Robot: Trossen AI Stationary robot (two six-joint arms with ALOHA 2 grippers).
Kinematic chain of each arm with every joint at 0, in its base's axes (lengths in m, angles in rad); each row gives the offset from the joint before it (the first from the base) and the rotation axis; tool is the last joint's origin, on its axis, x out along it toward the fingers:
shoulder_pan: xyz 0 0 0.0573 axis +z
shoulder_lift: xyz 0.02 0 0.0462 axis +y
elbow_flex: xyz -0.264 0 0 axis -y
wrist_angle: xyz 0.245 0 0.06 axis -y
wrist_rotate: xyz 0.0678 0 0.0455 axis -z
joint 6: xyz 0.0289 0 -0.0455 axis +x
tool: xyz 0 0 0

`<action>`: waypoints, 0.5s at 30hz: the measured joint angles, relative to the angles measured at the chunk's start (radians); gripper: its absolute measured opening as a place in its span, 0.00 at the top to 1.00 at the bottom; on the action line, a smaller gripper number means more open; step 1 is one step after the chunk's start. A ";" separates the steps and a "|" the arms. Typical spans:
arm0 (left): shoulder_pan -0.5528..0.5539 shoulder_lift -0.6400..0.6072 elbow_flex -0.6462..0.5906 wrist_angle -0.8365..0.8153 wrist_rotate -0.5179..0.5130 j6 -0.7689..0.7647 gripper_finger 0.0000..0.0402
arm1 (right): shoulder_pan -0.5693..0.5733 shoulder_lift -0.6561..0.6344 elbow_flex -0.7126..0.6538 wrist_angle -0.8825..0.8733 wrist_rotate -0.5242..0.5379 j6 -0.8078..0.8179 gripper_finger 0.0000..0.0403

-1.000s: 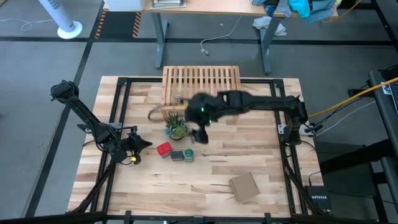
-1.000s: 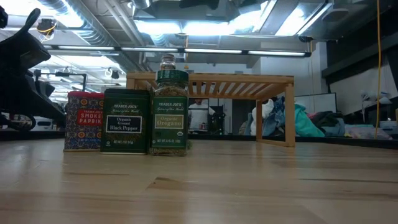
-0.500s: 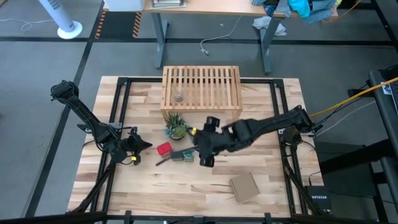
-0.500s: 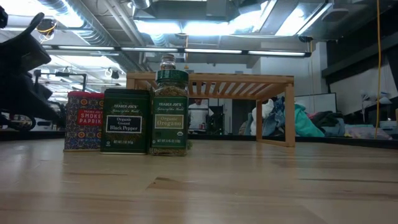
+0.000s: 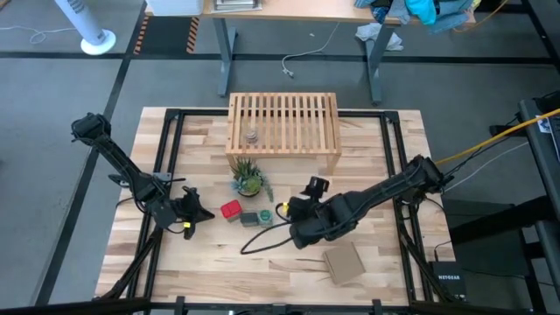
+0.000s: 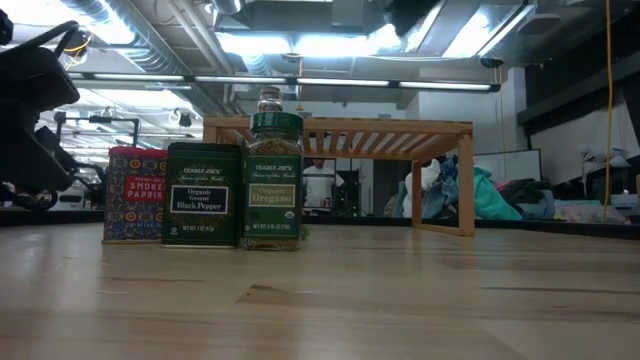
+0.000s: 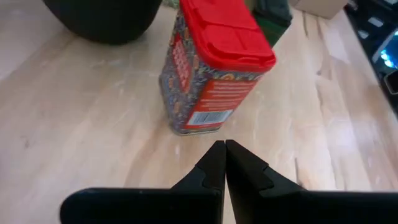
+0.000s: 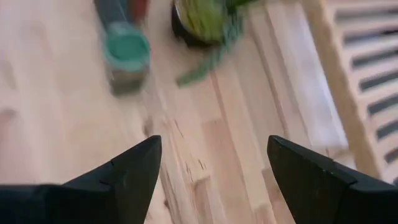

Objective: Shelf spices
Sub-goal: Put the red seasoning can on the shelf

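Slatted light-wood shelf, glossy red tin, matt wooden tabletop

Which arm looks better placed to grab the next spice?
Probably the right: its gripper is open, facing the green-capped jar. The left gripper is shut before the red tin.

Dark jointed arms, black tapered fingers

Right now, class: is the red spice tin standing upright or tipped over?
Upright. The red tin stands on its base on the table, lid on top, beside the dark tin.
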 joint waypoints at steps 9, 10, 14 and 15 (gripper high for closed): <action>0.034 0.000 0.002 0.138 0.008 0.146 0.99 | -0.001 0.001 -0.188 0.006 0.007 0.130 0.26; 0.041 0.000 0.002 0.157 0.008 0.172 0.98 | -0.001 0.001 -0.198 0.006 0.007 0.139 0.26; 0.079 0.000 0.003 0.189 0.008 0.146 0.87 | -0.001 0.001 -0.221 0.008 -0.005 0.151 0.26; 0.090 0.001 0.003 0.192 0.008 0.137 0.83 | -0.001 0.001 -0.222 0.008 -0.008 0.152 0.26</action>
